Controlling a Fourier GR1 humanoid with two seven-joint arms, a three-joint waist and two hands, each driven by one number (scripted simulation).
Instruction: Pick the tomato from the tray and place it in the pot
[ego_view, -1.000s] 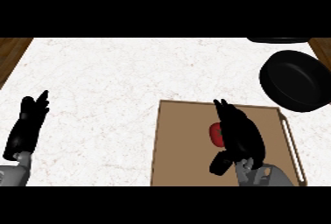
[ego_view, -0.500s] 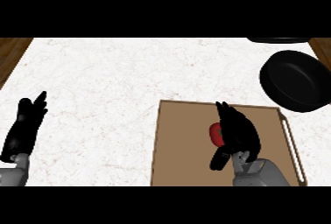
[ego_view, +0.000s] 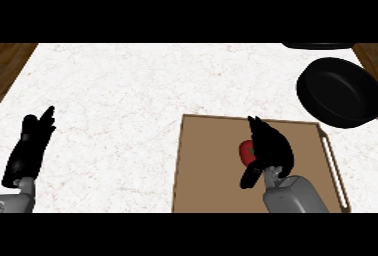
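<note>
A red tomato (ego_view: 246, 151) lies on the brown tray (ego_view: 210, 165) at the lower middle right. My right hand (ego_view: 269, 147) is over the tray with straight fingers just right of the tomato, covering its right side; the thumb hangs below it. The black pot (ego_view: 341, 92) sits at the right edge of the counter, beyond the tray. My left hand (ego_view: 29, 150) rests open at the far left, fingers up.
A second dark object (ego_view: 317, 45) peeks in at the top right edge. The white marble counter (ego_view: 148, 90) spreads left of the tray, with wooden edges (ego_view: 13, 57) at both top corners.
My right forearm has come further in from the lower edge and the hand has settled slightly lower beside the tomato. The left hand has barely moved.
</note>
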